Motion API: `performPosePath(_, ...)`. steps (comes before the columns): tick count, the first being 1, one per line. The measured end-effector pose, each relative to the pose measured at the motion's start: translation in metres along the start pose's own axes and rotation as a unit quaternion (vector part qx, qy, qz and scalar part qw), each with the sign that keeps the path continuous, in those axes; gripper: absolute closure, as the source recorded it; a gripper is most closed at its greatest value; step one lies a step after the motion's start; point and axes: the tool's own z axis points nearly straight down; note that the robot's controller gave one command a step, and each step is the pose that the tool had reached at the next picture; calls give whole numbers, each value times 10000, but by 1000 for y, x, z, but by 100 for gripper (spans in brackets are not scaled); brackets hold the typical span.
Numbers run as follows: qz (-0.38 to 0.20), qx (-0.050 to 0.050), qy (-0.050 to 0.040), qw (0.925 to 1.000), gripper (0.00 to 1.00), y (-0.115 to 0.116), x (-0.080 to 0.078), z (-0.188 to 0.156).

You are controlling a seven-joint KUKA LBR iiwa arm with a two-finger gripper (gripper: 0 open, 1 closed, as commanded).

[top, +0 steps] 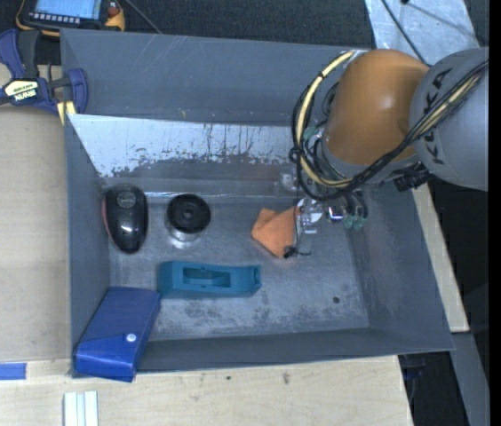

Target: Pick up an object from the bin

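We see an orange wedge, soft-looking and matte, lying right of centre on the floor of the bin. Its long axis seems to slant from upper left to lower right, with the narrower corner toward the near side. The gripper stands at the wedge's right edge, touching or just beside it; we cannot tell whether it is released or clenched. To the left sits a round black cap, then a glossy black computer mouse. Nearer us lie a long teal plastic block and a blue box.
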Motion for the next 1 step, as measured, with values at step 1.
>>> performPosePath(1,0,0,-37,10000,0,0,-1,-5)
